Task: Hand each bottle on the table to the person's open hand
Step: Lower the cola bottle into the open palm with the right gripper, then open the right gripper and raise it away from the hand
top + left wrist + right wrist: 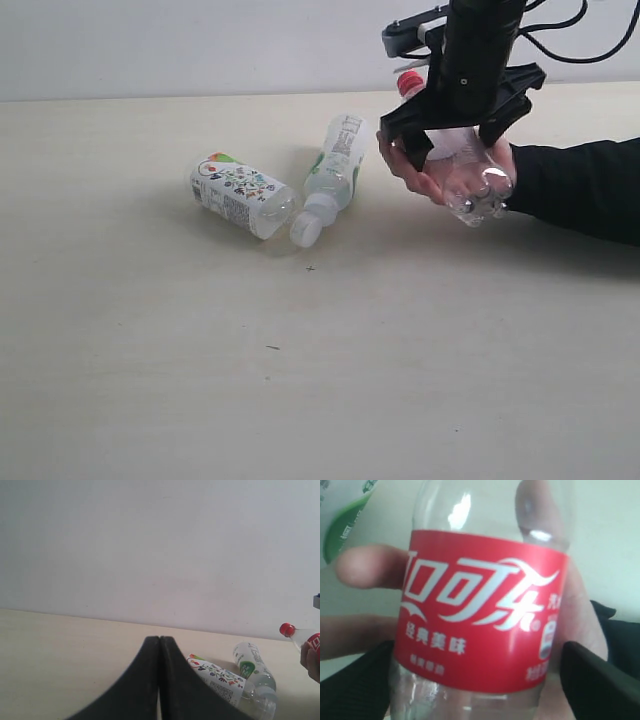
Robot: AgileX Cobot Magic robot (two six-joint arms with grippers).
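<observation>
Exterior view: cola bottle (478,192) inside right gripper (455,150)

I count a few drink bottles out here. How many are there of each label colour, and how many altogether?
Red-label cola bottle: 1
White printed-label bottle: 1
Green-and-white-label bottle: 1
Total: 3
</observation>
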